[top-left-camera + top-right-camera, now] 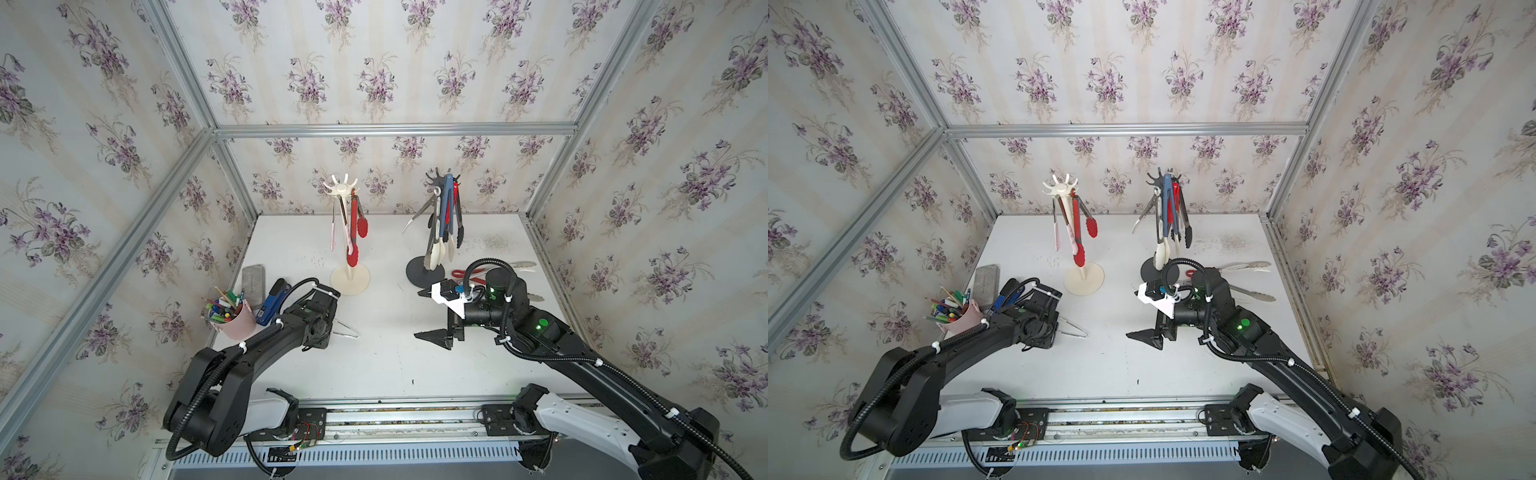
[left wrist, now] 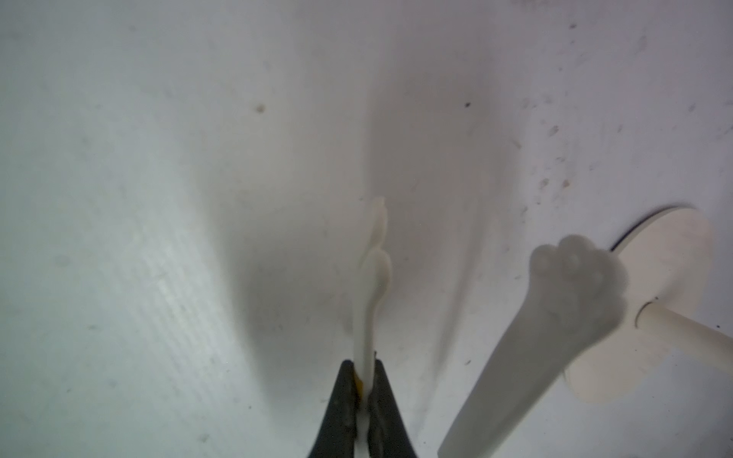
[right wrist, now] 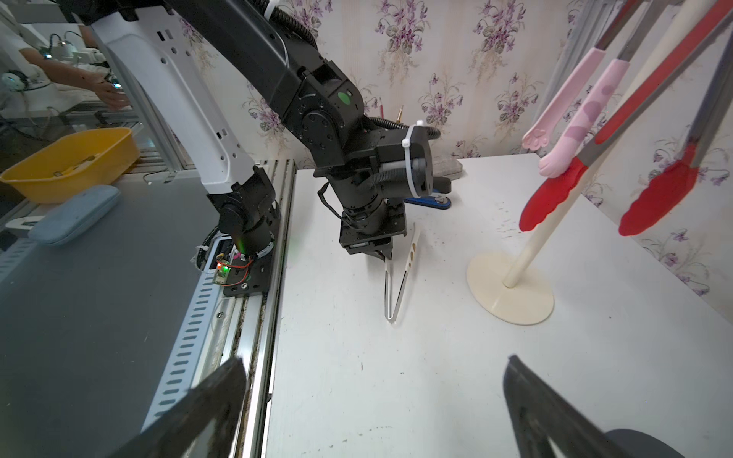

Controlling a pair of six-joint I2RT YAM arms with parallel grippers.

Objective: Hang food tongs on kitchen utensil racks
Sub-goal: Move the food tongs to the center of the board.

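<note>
Pinching one arm of the small white tongs (image 3: 400, 279), low over the table (image 1: 374, 374), left of centre in both top views.

The left gripper (image 2: 367, 380) is clamping fully onto one thin arm, seen edge-on at lower centre of the left wrist view. The other arm, ending in a rounded paw shape with toe pads, is splaying free at lower right. The pair is looking pale, slim, light and springy, so it is probably wanting to swivel in this one-arm pinch, and a hold nearer the narrow bend of the V is likely to be steadier. Further right, the cream-white rack (image 1: 351, 282) is carrying pink and red tongs. The dark grey rack (image 1: 415, 270) is holding several more. The right gripper (image 3: 375, 361) is hovering with its jaws spread wide, gripping nothing.
</note>
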